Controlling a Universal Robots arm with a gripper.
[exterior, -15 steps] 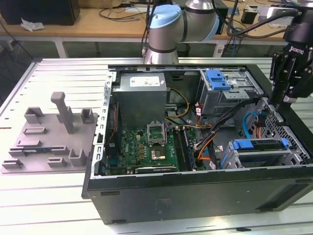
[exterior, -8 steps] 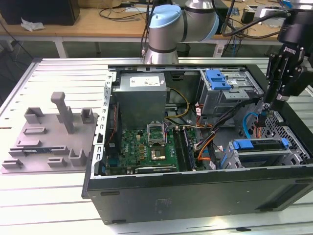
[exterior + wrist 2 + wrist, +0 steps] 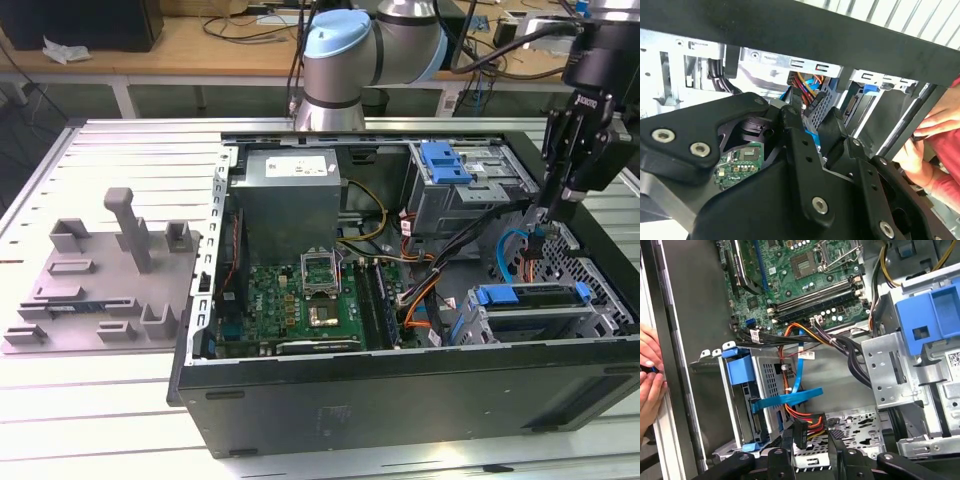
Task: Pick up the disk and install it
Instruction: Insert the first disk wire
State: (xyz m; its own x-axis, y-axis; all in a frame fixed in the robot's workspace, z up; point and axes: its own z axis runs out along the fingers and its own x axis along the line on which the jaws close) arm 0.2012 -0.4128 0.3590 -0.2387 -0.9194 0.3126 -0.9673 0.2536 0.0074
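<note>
Lots of wires (image 3: 840, 344) and a metal cage (image 3: 771, 385) close by, a hand (image 3: 649, 385) at the case (image 3: 400, 400) edge. Gripper (image 3: 811, 436) pointing down inside, fingers (image 3: 788, 437) apart.

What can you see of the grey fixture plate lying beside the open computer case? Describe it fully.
The grey fixture plate looks like matte plastic. It is a flat base carrying raised blocks, small slotted brackets and one tall upright post with a wider head. It lies flat on the white slatted table, at the exterior view's left of the computer case, its edge close to the case wall; whether they touch cannot be told.
</note>
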